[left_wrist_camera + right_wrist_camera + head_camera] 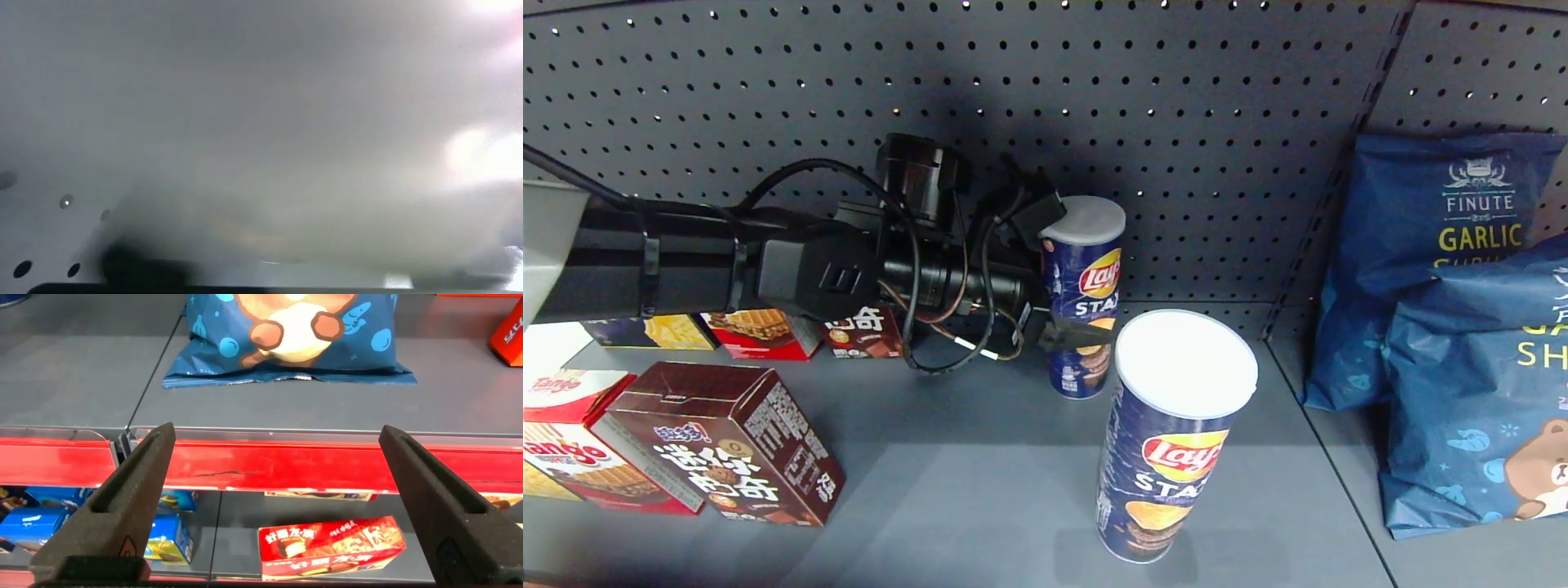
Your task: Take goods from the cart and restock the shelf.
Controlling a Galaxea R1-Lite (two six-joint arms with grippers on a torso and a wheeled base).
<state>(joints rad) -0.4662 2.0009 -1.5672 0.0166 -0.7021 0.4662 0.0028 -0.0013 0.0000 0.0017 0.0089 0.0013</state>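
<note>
A grey shelf (980, 474) with a dark pegboard back wall (1176, 106) holds snack goods, and the rear chips can (1094, 245), a dark blue tube with a pale lid, stands upright near that wall. Far left of the rear chips can, at the shelf front, lies a red-and-white wafer box (572, 461), with a brown chocolate box (727, 441) touching its right side. Behind them, also left of the can, a row of small boxes (760, 331) lines the back of the shelf. The left arm reaches across above that row, and the left claw (1059, 278) is opening around the rear chips can, one dark finger at its lid and the other across its lower front. Just right of that can and nearer the shelf front stands a second chips can (1168, 441), upright, white lid on, apart from the claw. Well right of the rear chips can, past a divider in the shelf, two blue snack bags (1437, 261) lean and overlap. The right claw (278, 434) is released, its fingers spread wide, facing a red shelf edge strip (278, 465); a blue bag with a bear picture (286, 335) lies on the shelf above the strip and a red box (331, 543) on the shelf below.
</note>
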